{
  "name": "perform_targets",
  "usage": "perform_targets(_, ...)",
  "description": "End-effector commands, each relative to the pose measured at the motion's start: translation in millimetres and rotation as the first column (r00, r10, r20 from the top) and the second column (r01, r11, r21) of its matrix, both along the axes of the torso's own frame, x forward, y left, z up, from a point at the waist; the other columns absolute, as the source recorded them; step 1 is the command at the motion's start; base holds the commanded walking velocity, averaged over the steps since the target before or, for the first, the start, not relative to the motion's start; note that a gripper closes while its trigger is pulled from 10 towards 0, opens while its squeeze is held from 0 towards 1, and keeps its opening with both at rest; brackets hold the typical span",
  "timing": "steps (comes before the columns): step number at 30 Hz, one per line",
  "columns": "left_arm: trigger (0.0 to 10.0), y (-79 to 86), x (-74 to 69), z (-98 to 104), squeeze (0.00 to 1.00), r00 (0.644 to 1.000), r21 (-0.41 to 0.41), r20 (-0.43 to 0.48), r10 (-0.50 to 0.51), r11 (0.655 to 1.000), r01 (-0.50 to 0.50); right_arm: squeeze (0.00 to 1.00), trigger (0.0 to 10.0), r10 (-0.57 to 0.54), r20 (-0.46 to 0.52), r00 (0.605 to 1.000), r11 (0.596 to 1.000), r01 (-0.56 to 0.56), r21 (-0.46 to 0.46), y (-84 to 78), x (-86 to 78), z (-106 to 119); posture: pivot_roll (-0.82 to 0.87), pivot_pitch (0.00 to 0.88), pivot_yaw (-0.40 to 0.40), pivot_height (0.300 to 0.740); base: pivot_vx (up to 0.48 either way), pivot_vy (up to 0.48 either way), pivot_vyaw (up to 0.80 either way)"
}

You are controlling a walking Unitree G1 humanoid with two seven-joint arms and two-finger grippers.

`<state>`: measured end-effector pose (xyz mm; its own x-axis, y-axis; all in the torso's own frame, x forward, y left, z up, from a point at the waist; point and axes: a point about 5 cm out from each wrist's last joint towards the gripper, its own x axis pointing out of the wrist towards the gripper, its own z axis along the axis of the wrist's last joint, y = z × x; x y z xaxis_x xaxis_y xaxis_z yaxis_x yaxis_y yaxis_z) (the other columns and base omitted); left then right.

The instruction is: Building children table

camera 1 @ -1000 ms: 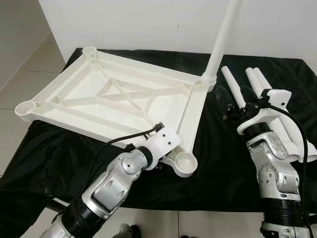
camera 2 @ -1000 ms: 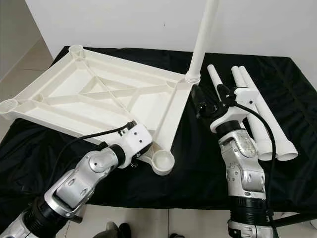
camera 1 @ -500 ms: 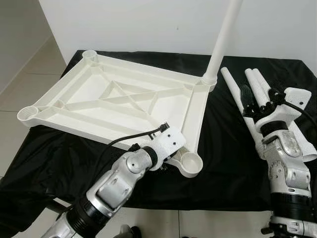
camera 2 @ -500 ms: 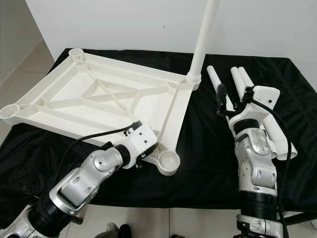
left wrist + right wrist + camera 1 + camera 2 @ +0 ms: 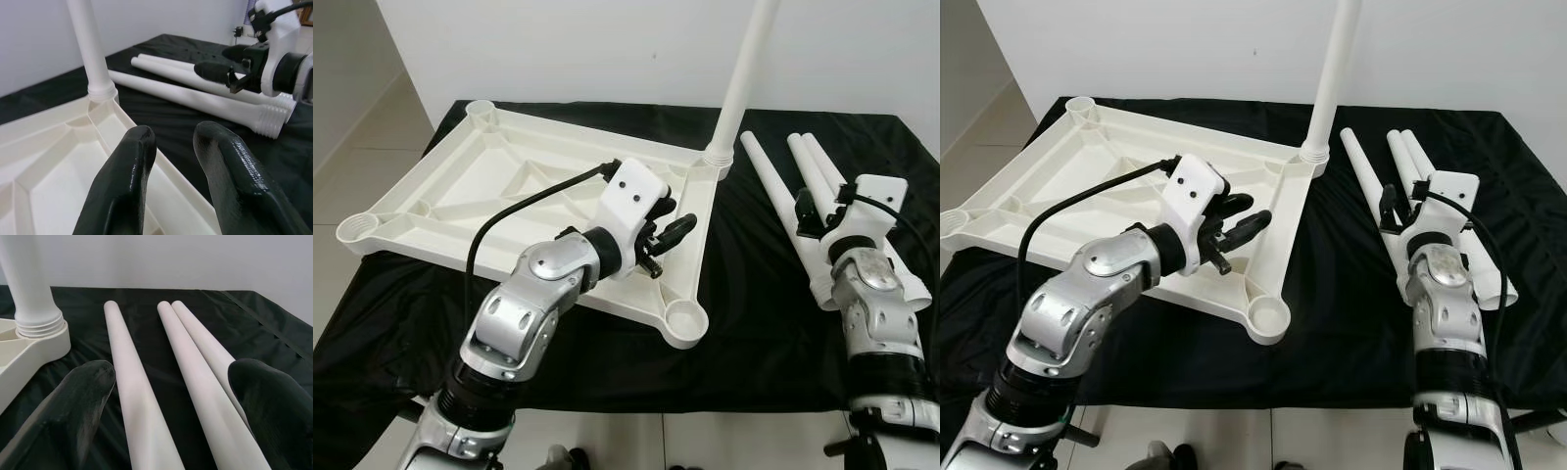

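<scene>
The white plastic table top lies upside down on a black cloth. One white leg stands upright in its far right corner socket. Three loose white legs lie side by side to the right of it. My left gripper hovers over the right part of the table top, open, with nothing between its fingers. My right gripper is low over the loose legs, open wide, with its fingers spread across them and not touching.
Open leg sockets sit at the near right corner, the left corner and the far left corner. The black cloth drapes over the table's front edge. A white wall stands behind, and tiled floor lies to the left.
My left arm has lifted from the table top's near edge to above its right part. My right gripper has swung right and settled over the loose legs.
</scene>
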<state>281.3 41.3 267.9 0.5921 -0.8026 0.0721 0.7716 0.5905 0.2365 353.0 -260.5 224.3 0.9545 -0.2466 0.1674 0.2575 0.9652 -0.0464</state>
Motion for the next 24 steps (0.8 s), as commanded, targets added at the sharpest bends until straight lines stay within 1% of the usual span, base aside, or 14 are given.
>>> perform_targets(1, 10.0, -1.5, -3.6, 6.4, 0.00, 1.000, -0.005, 0.020, -0.012, 1.000, 0.012, 0.00, 10.0, -0.021, -0.052, 0.998, 1.000, 0.020, -0.009, -2.0, 2.8, -6.8, -0.06, 0.142, -0.013, 0.740, 0.000, 0.000, 0.00)
perform_targets(2, 10.0, -4.3, -7.2, 8.7, 0.00, 0.999, 0.004, 0.024, -0.041, 0.999, 0.041, 0.00, 10.0, -0.046, -0.103, 0.994, 0.999, 0.047, 0.000, -3.5, 9.3, -9.5, -0.06, 0.145, -0.017, 0.740, 0.000, 0.000, 0.00)
perform_targets(3, 10.0, -6.0, -8.8, 9.6, 0.00, 0.998, 0.006, 0.026, -0.055, 0.998, 0.055, 0.00, 10.0, -0.045, -0.125, 0.991, 0.999, 0.046, -0.001, -2.7, 12.1, -10.6, -0.06, 0.145, -0.018, 0.740, 0.000, 0.000, 0.00)
perform_targets(5, 10.0, -6.8, -9.6, 10.4, 0.00, 0.998, 0.005, 0.024, -0.063, 0.998, 0.063, 0.00, 10.0, -0.045, -0.138, 0.989, 0.999, 0.045, -0.004, -2.1, 13.9, -11.3, -0.06, 0.145, -0.018, 0.740, 0.000, 0.000, 0.00)
perform_targets(9, 10.0, -11.3, -14.5, 11.4, 0.00, 0.995, 0.020, 0.027, -0.100, 0.995, 0.099, 0.00, 10.0, -0.034, -0.216, 0.976, 0.999, 0.041, 0.027, 0.0, 20.5, -17.3, -0.05, 0.150, -0.020, 0.740, 0.000, 0.000, 0.00)
perform_targets(11, 10.0, -12.0, -15.2, 11.4, 0.00, 0.994, 0.021, 0.026, -0.105, 0.994, 0.104, 0.00, 10.0, -0.031, -0.231, 0.972, 0.999, 0.038, 0.026, 0.5, 21.6, -18.4, -0.05, 0.150, -0.020, 0.740, 0.000, 0.000, 0.00)
perform_targets(13, 10.0, -13.8, -17.0, 12.6, 0.00, 0.993, 0.019, 0.025, -0.115, 0.993, 0.115, 0.00, 10.0, -0.020, -0.274, 0.961, 0.997, 0.038, 0.060, 2.4, 24.0, -23.1, -0.05, 0.151, -0.022, 0.740, 0.000, 0.000, 0.00)
perform_targets(19, 10.0, -16.4, -20.6, 15.6, 0.00, 0.991, 0.018, 0.026, -0.134, 0.991, 0.133, 0.00, 10.0, 0.001, -0.324, 0.946, 0.993, 0.036, 0.108, 7.4, 28.7, -27.7, -0.06, 0.148, -0.025, 0.740, 0.000, 0.000, 0.00)
perform_targets(21, 10.0, -19.3, -23.4, 16.0, 0.00, 0.989, 0.021, 0.025, -0.146, 0.989, 0.146, 0.00, 10.0, 0.029, -0.379, 0.925, 0.984, 0.041, 0.173, 10.0, 30.6, -33.4, -0.06, 0.149, -0.025, 0.740, 0.000, 0.000, 0.00)
perform_targets(22, 10.0, -20.9, -24.8, 16.1, 0.00, 0.988, 0.022, 0.025, -0.153, 0.988, 0.152, 0.00, 10.0, 0.037, -0.399, 0.916, 0.982, 0.041, 0.186, 11.0, 31.4, -35.3, -0.06, 0.149, -0.025, 0.740, 0.000, 0.000, 0.00)
perform_targets(23, 10.0, -20.9, -24.8, 16.1, 0.00, 0.988, 0.022, 0.025, -0.153, 0.988, 0.152, 0.00, 10.0, 0.037, -0.399, 0.916, 0.982, 0.041, 0.186, 11.0, 31.4, -35.3, -0.06, 0.149, -0.025, 0.740, 0.000, 0.000, 0.00)
perform_targets(24, 10.0, -22.5, -26.5, 16.0, 0.00, 0.987, 0.022, 0.025, -0.160, 0.987, 0.160, 0.00, 10.0, 0.052, -0.425, 0.904, 0.975, 0.047, 0.218, 12.5, 31.9, -38.1, -0.06, 0.144, -0.029, 0.740, 0.000, 0.000, 0.00)
